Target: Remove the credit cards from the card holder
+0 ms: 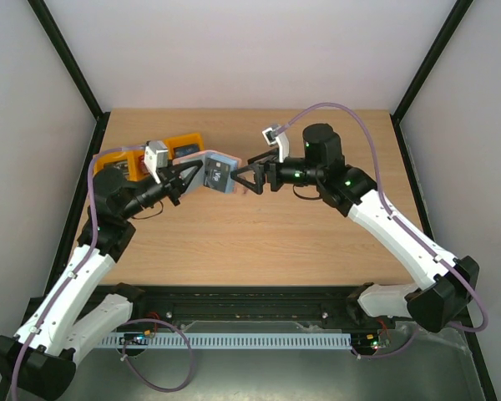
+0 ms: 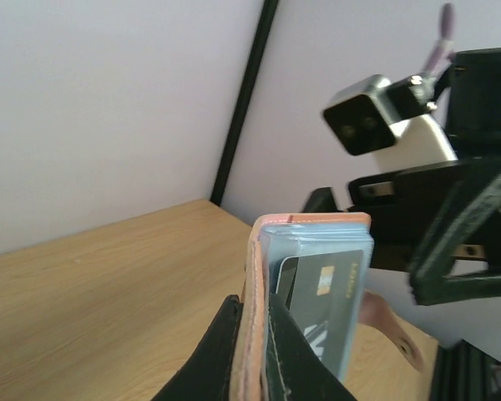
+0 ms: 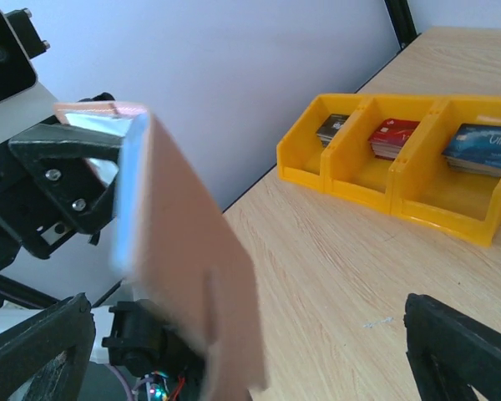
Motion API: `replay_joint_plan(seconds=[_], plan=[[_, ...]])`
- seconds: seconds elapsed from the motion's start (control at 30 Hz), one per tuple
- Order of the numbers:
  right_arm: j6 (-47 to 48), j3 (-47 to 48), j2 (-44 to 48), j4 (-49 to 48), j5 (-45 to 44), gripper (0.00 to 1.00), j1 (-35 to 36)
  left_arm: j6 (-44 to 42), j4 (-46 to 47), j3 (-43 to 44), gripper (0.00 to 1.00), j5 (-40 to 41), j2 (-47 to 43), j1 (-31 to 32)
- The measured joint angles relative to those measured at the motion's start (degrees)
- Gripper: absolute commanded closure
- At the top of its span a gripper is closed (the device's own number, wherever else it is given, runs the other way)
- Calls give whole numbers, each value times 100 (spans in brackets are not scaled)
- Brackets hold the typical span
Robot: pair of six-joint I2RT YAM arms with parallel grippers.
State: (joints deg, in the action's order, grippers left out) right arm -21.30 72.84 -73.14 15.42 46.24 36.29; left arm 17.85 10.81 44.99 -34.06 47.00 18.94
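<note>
Overhead, the left gripper (image 1: 194, 174) is clenched on the card holder (image 1: 218, 173), holding it up over the back middle of the table (image 1: 259, 242). The right gripper (image 1: 246, 178) stands just beside the holder's other edge with its jaws spread wide, grasping nothing. That view gives only the holder's pale blue-grey face and pinkish rim, with a dark grey card inside.

The left wrist view shows this closer up: 1 dark grey card (image 2: 321, 296) sits upright in the pale blue pocket. The holder's lower edge is pinched between the 2 black fingers (image 2: 288, 368) (the small tab (image 2: 392, 330) hangs off to the right). Behind it stands the right gripper's open black frame.

The right wrist view shows what neither of the others does: the holder's plain tan back, tilted, between that gripper's 2 parted fingers (image 3: 463, 347) with a gap on each side. It also looks into the yellow tray (image 3: 376, 188), which is partly hidden behind the left arm from above. The tray has 3 compartments, holding dark cards (image 3: 334, 127), red cards (image 3: 392, 138) and blue cards (image 3: 484, 149), 1 colour in each.
</note>
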Motion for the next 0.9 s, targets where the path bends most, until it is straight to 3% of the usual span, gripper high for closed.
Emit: replay_joint_plan(seconds=[0.07, 0.13, 0.27, 0.5, 0.53, 0.6, 0.67, 0.9], plan=[[59, -39, -13, -109, 35, 0, 0, 83, 118, 2, 98, -195, 0, 0], [131, -42, -31, -192, 68, 7, 0, 157, 232, 0, 98, -374, 0, 0], [188, -42, -105, -466, 431, 36, 0, 286, 431, 2, 98, -651, 0, 0], [-63, -50, -282, -844, 1023, 97, 2, 437, 597, 2, 98, -778, 2, 0], [-52, -50, -293, -874, 1071, 98, 2, 455, 597, 2, 97, -778, 2, 0], [-94, -48, -295, -935, 1150, 98, 13, 494, 529, 0, 73, -719, 20, -2], [-125, -50, -293, -922, 1119, 98, 15, 472, 507, 0, 56, -514, 24, -9], [-136, 48, -345, -214, 20, 98, 17, 83, -35, -57, 31, 1355, 0, -162]])
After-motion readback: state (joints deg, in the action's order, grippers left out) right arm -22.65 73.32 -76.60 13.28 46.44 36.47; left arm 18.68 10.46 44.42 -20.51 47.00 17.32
